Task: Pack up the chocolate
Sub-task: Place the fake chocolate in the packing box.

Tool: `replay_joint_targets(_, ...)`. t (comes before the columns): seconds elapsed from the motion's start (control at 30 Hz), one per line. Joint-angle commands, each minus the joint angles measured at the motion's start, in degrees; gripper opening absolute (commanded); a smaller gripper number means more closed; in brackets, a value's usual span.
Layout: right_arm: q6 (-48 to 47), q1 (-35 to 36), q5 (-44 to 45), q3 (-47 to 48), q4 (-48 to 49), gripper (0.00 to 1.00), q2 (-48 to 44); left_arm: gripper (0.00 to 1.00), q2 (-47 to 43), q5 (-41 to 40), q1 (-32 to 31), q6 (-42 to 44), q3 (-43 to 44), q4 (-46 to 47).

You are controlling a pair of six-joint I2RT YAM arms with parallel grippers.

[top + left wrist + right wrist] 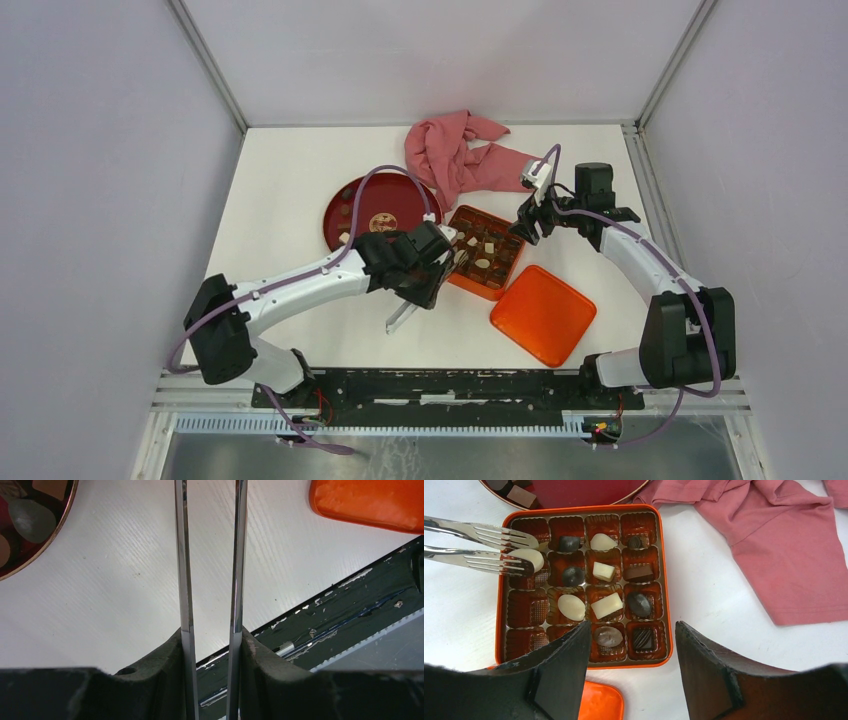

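The orange tin [666, 595] holds several chocolates in its gridded cells, among them a white square [607, 605] and a dark oval [639, 604]. My left gripper [430, 265] is shut on metal tongs [183, 580]. The tongs' fork tips [499, 550] pinch a white oval chocolate [528, 557] over the tin's left column. My right gripper [631, 627] hangs open by the tin's far right corner with nothing between its fingers. More chocolates [521, 496] lie on the dark-red plate [400, 195].
The orange lid [543, 314] lies flat to the right of the tin, near the table's front. A pink cloth [460, 155] is crumpled behind the tin and plate. The black base rail [450, 385] runs along the front edge.
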Motion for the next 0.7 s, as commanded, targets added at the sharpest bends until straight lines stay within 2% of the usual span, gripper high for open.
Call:
replay_joint_targets(0.0, -0.8, 0.1, -0.2, 2.1, 0.6, 0.68, 0.2, 0.12, 1.1, -1.3, -1.1, 1.7, 3.0, -0.4)
replay_joint_targets(0.43, -0.8, 0.1, -0.6, 2.1, 0.5, 0.68, 0.0, 0.38, 2.3, -3.2, -1.7, 1.2, 3.6, -1.7)
replay_joint_targets(0.67, -0.8, 0.0, -0.6, 2.1, 0.4, 0.68, 0.1, 0.43, 2.2, -3.4, -1.8, 1.1, 3.7, -2.0)
